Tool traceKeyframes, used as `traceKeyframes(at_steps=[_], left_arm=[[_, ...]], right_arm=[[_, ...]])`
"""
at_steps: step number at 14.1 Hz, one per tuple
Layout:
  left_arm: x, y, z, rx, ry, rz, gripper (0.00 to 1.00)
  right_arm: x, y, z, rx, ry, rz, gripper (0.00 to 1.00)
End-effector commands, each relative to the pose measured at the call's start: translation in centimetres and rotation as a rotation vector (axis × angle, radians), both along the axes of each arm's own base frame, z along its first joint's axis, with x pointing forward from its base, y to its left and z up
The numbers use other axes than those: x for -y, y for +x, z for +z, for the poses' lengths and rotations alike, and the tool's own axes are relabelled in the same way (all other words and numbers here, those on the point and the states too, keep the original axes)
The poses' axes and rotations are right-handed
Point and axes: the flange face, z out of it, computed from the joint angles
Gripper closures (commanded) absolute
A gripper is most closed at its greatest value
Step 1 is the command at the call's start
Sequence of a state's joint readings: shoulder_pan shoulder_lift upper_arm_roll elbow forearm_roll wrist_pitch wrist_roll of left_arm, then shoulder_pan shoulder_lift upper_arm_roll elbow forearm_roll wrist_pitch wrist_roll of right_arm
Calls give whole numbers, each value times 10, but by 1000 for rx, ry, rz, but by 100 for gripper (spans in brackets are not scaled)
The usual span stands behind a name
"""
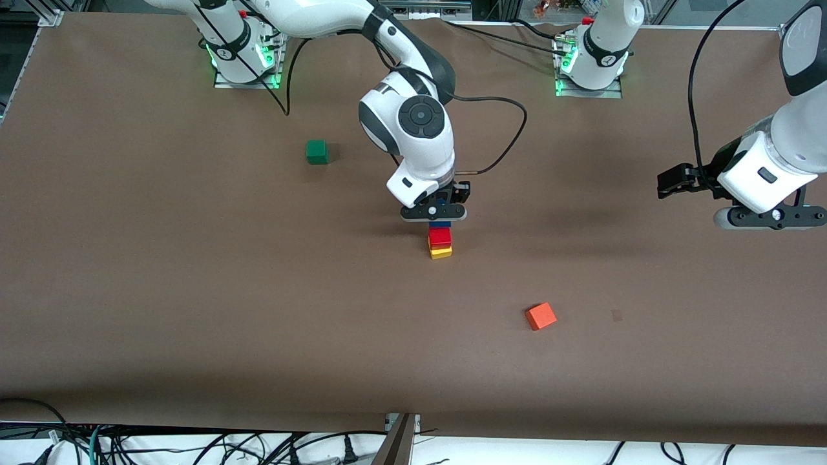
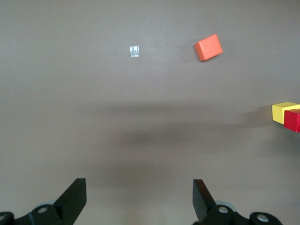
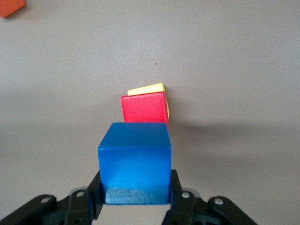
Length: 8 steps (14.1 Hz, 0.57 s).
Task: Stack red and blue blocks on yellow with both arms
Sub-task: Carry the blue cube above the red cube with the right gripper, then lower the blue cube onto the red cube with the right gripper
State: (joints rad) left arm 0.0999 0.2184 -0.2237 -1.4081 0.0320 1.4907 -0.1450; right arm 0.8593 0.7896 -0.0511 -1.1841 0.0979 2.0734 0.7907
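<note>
The red block [image 1: 440,237] sits on the yellow block [image 1: 441,252] near the table's middle. My right gripper [image 1: 439,218] is shut on the blue block [image 3: 135,161] and holds it just over the red block [image 3: 143,108]; only a thin blue edge [image 1: 440,224] shows in the front view. The yellow block [image 3: 146,88] peeks out under the red one. My left gripper [image 2: 139,199] is open and empty, up over bare table at the left arm's end. The left wrist view shows the yellow block [image 2: 282,112] and the red block [image 2: 293,120] at its edge.
An orange cube [image 1: 541,316] lies nearer to the front camera than the stack, toward the left arm's end, and also shows in the left wrist view [image 2: 208,47]. A green cube [image 1: 316,152] lies farther from the camera, toward the right arm's end. A small clear tape patch [image 2: 134,50] is on the table.
</note>
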Motion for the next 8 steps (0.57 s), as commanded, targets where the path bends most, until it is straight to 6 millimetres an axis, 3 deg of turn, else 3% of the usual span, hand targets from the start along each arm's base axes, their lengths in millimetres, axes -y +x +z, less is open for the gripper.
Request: traceKeyframes(at_steps=[1, 8], left_arm=[[0, 4, 6, 8, 6, -3, 0], [2, 4, 6, 9, 7, 27, 0]], right_arm=[[-7, 5, -13, 40, -19, 13, 72], [-9, 7, -26, 50, -10, 10, 71]])
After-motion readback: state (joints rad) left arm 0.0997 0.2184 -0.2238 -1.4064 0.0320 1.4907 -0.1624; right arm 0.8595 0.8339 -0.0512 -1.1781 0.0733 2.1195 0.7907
